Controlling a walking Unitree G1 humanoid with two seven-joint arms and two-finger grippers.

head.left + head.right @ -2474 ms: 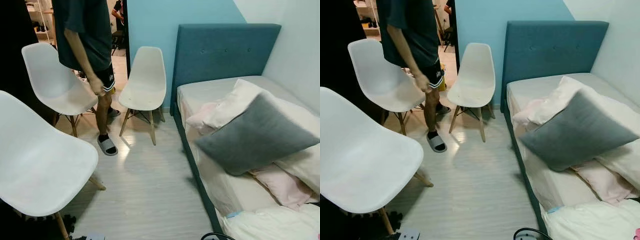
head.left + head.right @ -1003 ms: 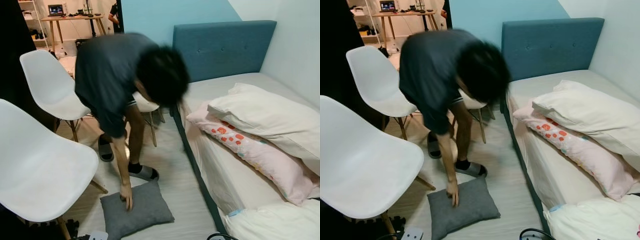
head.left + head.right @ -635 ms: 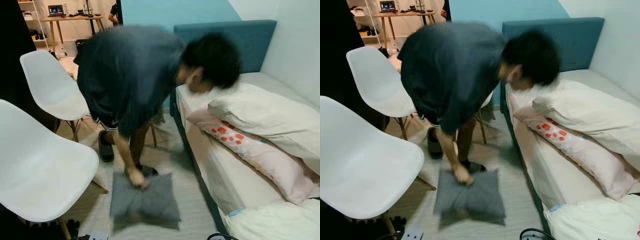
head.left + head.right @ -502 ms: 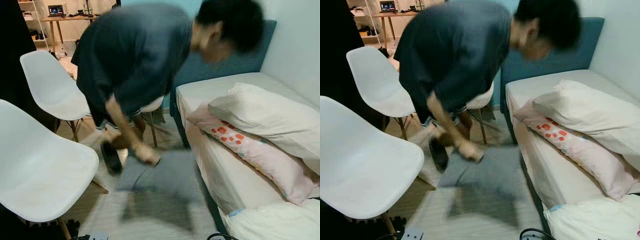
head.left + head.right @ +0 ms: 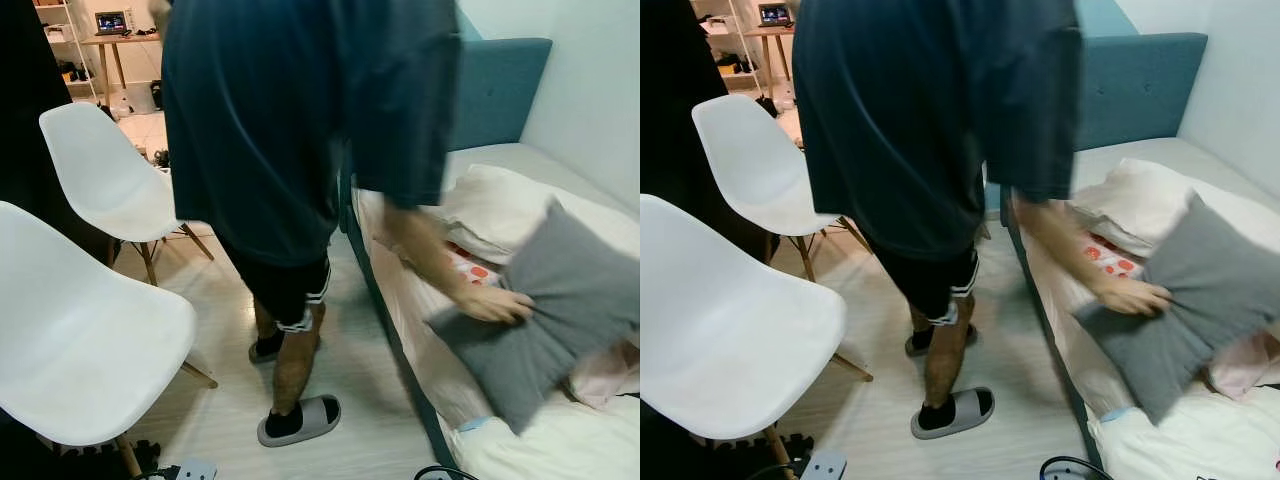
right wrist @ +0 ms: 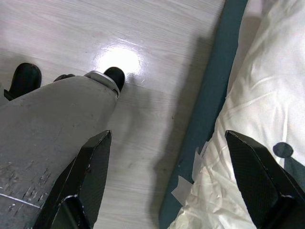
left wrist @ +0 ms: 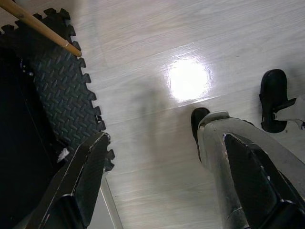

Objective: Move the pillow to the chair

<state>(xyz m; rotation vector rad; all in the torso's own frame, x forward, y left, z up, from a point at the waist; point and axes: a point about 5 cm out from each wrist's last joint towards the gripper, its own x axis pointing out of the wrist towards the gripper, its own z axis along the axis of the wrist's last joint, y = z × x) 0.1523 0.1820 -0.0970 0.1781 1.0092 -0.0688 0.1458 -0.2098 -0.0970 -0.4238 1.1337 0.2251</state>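
pillow [image 5: 560,300] in person's hand [image 5: 495,305]; left tool [image 7: 167,191], right tool [image 6: 167,181] agape, empty

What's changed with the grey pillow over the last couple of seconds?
The person picked the grey pillow up off the floor and, one hand on it, is putting it back on the bed. The white chairs stayed put. Both grippers hang open, the left over the floor, the right over the bed's edge.
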